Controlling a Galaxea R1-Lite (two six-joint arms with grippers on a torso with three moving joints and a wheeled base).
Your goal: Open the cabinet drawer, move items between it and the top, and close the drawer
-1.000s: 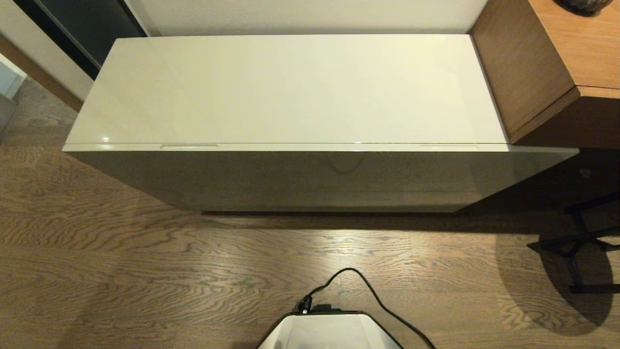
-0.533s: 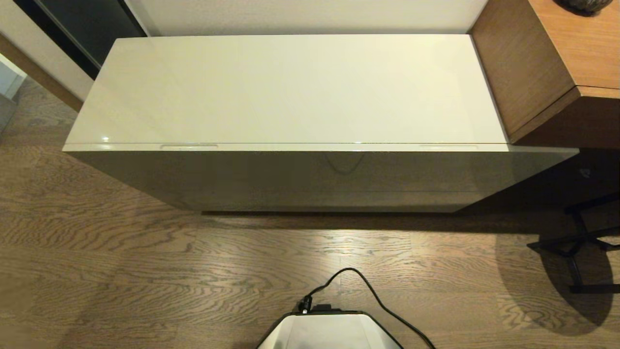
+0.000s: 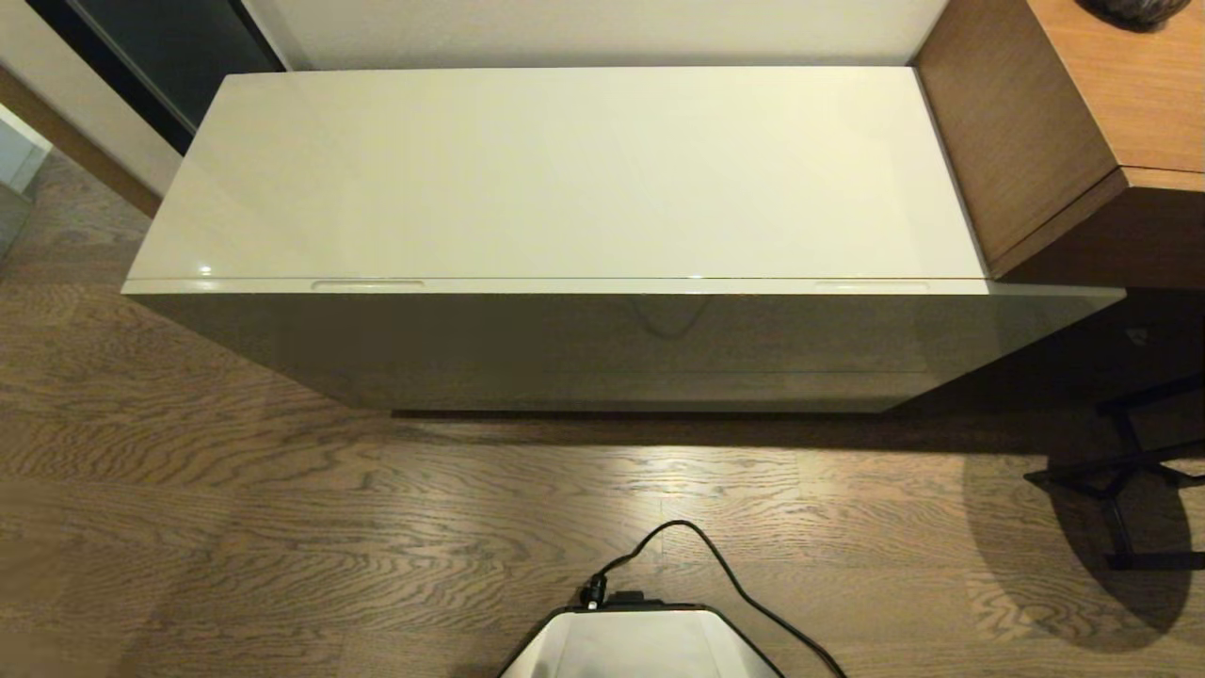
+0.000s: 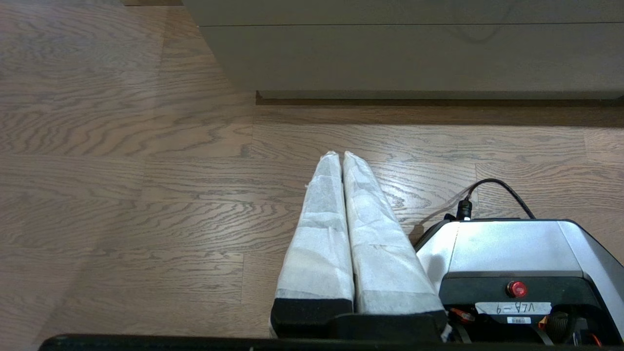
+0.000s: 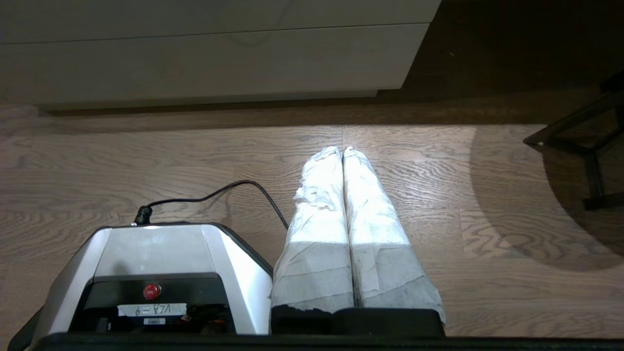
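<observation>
Against the far wall stands the cabinet (image 3: 602,348), its top (image 3: 565,169) bare and glossy, with the brown desk unit (image 3: 1064,132) butting its right end. The drawer (image 3: 621,325) sits flush in the front, its two slim recesses along the upper rim. Neither arm shows in the head view. Low over the wooden floor (image 3: 282,527), beside the robot base (image 3: 640,645), the left end effector (image 4: 341,155) and right end effector (image 5: 342,150) hang with paper-wrapped fingers pressed together, holding nothing.
</observation>
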